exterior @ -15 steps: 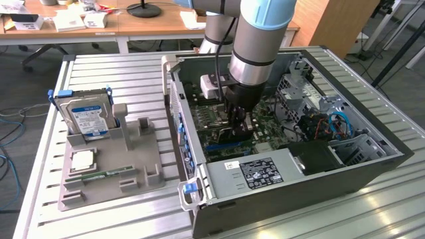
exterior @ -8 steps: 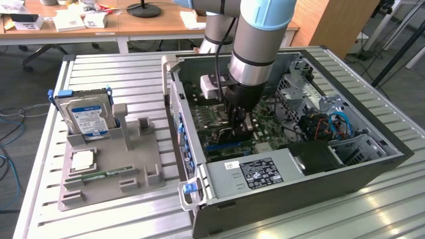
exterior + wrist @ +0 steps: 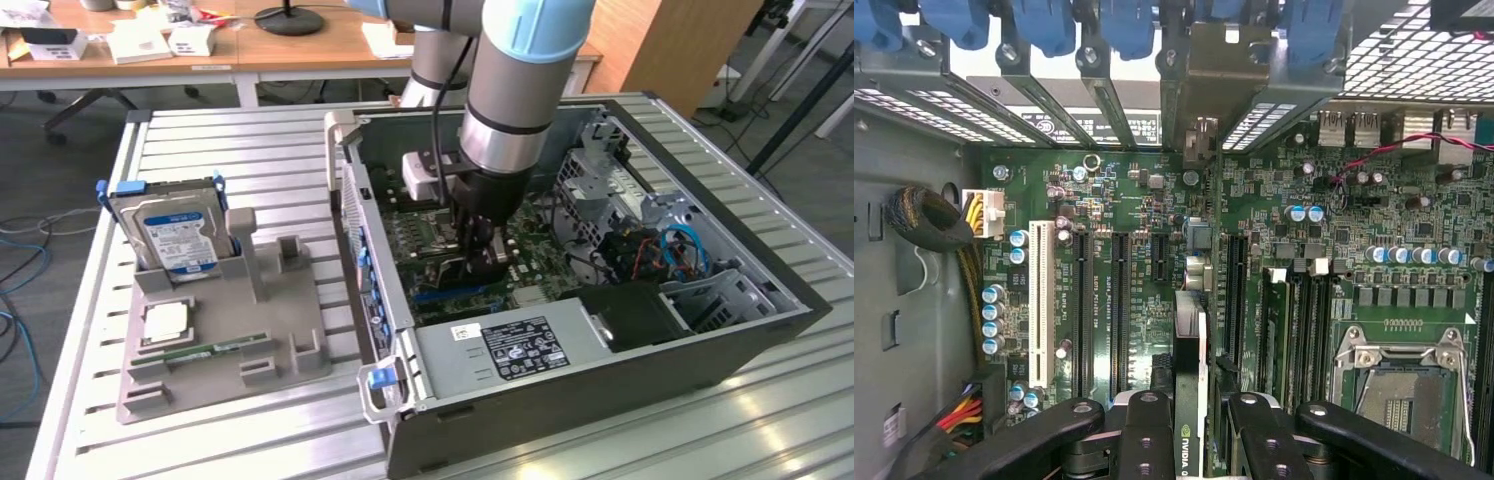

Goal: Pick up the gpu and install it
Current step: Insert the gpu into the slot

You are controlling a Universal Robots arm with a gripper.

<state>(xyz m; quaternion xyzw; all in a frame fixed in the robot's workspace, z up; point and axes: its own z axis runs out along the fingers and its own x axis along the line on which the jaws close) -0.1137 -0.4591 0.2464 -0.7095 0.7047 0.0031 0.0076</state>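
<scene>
Ribbed metal bench (image 3: 240, 150) carries open computer case (image 3: 747, 345). Gripper (image 3: 1192, 425) clamps gpu (image 3: 1190, 375) edge-on above motherboard (image 3: 1134, 290) slots. Risk: slight misalignment with slot (image 3: 1235, 290), card jams or bends.

gpu (image 3: 1191, 385) in pincer (image 3: 1189, 420), above motherboard (image 3: 1134, 200), inside case (image 3: 747, 330)

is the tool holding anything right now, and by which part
Yes: the tool grips the gpu by its upper edge, the card standing on edge between the fingers over the motherboard inside the computer case.
</scene>
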